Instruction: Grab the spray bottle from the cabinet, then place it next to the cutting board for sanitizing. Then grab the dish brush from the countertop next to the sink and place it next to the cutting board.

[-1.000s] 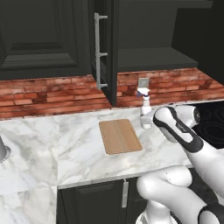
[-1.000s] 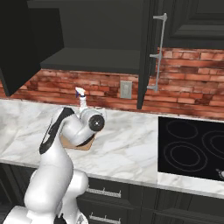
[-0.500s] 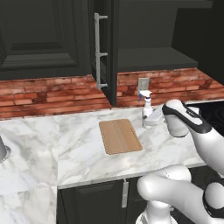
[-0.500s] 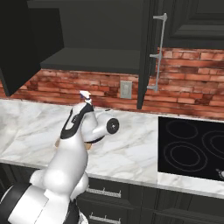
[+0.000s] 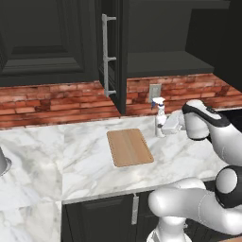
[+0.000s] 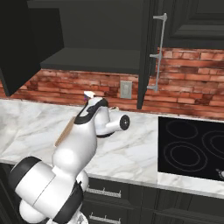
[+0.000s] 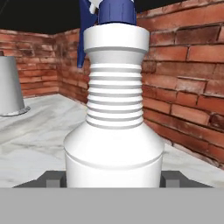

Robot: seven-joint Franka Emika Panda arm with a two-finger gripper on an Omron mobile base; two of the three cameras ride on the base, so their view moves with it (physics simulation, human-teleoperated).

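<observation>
the white arm reaches forward from the base and bends at the elbow, so that its wrist lies level just above the countertop (image 5: 85, 165) with the gripper (image 5: 165, 126) pointing sideways toward the cutting board (image 5: 129, 147). the spray bottle (image 5: 159, 119) stands upright between the two fingers (image 7: 53, 178), its white ribbed neck and blue-and-white nozzle rising above them; in the hand view the dark tips sit tight against both sides of the bottle's body, so the gripper is clamped on it. the bottle's base is at, or just above, the marble near the back edge of the countertop, close to the brick wall (image 5: 56, 99), and just beside the board's far right corner, apart from it. the board lies flat in the middle of the countertop, its long sides running from front edge to back. behind the bottle a grey wall outlet (image 5: 154, 92) is set in the bricks. above, the cabinet (image 5: 156, 38) stands open, its door (image 5: 113, 52) swung out edge-on with the long silver handle (image 5: 107, 54) facing left, and its dark shelf (image 5: 165, 62) overhangs the spot where the bottle is. in the right base view the arm's upper link hides most of the board, and a black cooktop (image 6: 192, 148) lies in the countertop to the right. a grey rounded vessel (image 5: 3, 160) shows at the left edge of the countertop.
</observation>
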